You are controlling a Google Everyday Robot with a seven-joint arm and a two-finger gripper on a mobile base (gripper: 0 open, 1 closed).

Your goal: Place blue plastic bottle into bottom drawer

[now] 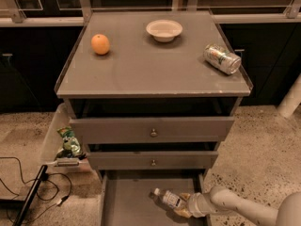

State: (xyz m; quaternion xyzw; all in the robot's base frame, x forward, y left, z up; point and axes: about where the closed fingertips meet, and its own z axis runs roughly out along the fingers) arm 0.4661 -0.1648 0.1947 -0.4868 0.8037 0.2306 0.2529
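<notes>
Down over the open bottom drawer (123,202), the gripper (185,206) has its jaws clamped on the blue plastic bottle (167,199) base; released while tilted, it could roll or strike the drawer wall

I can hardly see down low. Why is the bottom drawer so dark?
In the camera view, light comes from above: the cabinet top looks pale and sheeny; the upper drawers shade the bottom drawer, where the claw holds the blue plastic bottle at the lower right.
</notes>
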